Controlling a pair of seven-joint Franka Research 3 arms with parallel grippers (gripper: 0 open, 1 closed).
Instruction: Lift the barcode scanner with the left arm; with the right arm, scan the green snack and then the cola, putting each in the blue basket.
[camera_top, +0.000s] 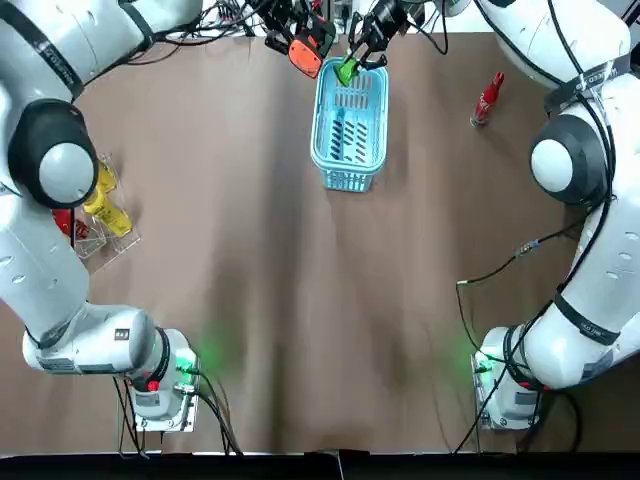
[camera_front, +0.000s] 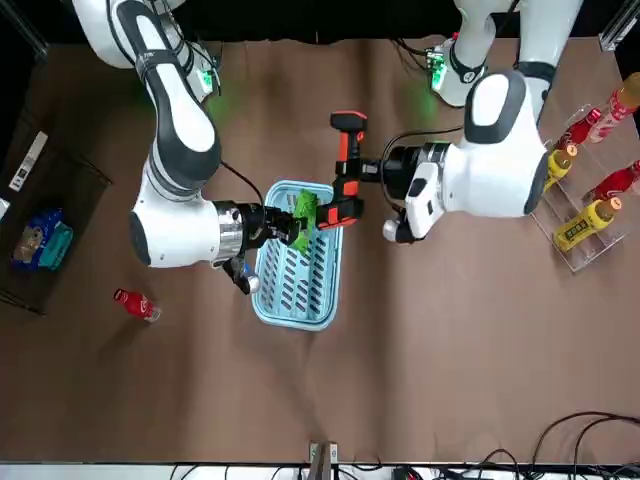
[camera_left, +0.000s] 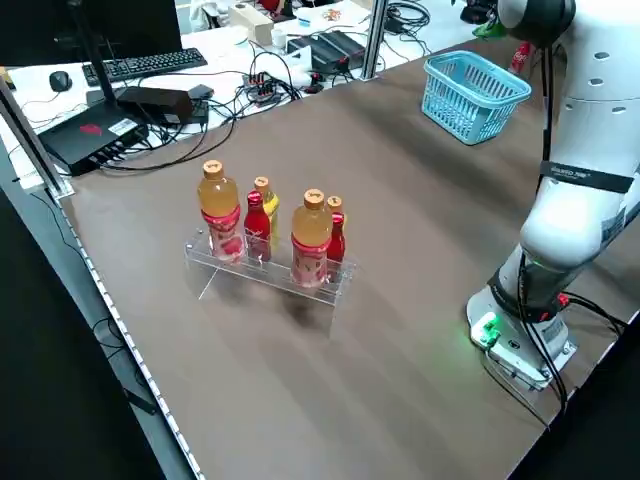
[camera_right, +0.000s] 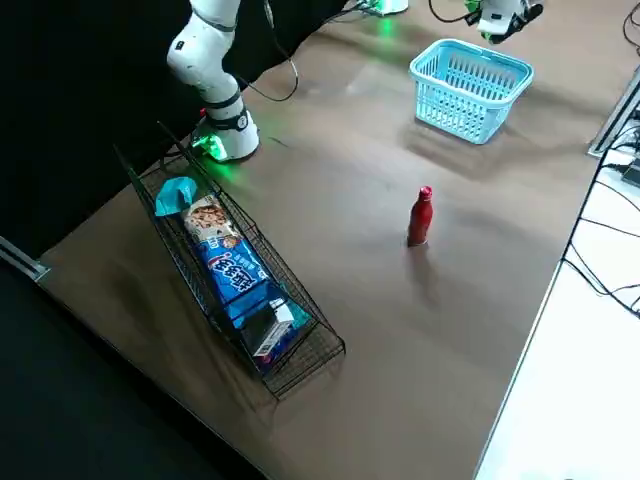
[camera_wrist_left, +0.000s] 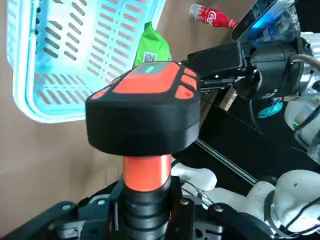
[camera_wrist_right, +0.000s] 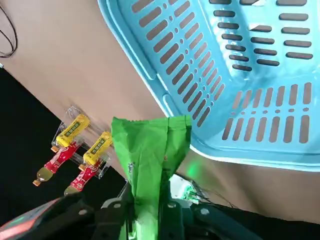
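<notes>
Right gripper (camera_wrist_right: 145, 212) clenched on green snack (camera_wrist_right: 150, 150) above blue basket (camera_wrist_right: 240, 125) rim: present barcode squarely to barcode scanner (camera_wrist_left: 145, 110) alongside, grasped by left gripper (camera_wrist_left: 147, 205).

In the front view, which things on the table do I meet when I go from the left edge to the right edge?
Black wire tray of snack packs → cola bottle → blue basket → clear rack of drink bottles.
</notes>
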